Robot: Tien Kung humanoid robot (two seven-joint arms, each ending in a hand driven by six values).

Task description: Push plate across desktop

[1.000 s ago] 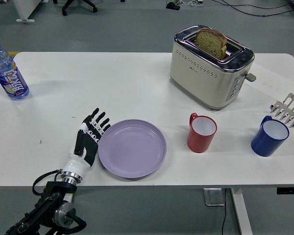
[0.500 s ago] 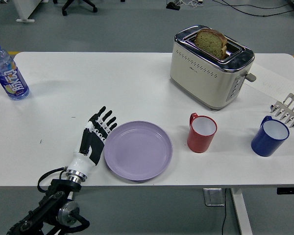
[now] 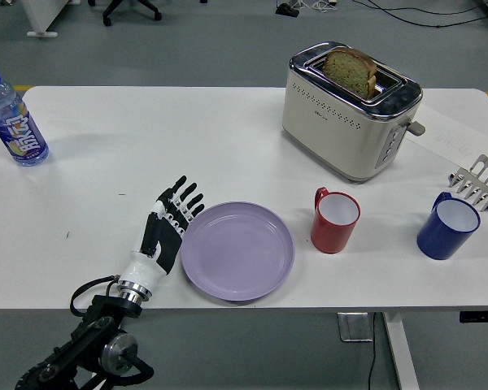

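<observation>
the left hand (image 3: 167, 228) lies flat against the left rim of the purple plate (image 3: 238, 251), its fingers (image 3: 184, 199) straight and spread, holding nothing, with the palm side turned toward the plate and touching its edge. compared with a second ago, both hand and plate have slid to the right along the white table (image 3: 146, 146): the plate's right rim was then well short of the red mug (image 3: 334, 220), and now it sits near the mug, though a strip of bare table still shows between them. the hand has followed the plate the whole way, staying pressed to the same side of the rim, and the black forearm behind it now reaches in a little further from the lower left corner. the plate rests near the table's front edge, between the hand and the red mug. nothing else has moved: the toaster (image 3: 350, 110) with a slice of bread (image 3: 350, 71) standing in its slot sits at the far right centre, the blue mug (image 3: 447, 227) stands to the right of the red one, a metal rack (image 3: 478, 183) lies at the right edge just beyond the blue mug, and the water bottle (image 3: 14, 122) stands at the far left.
</observation>
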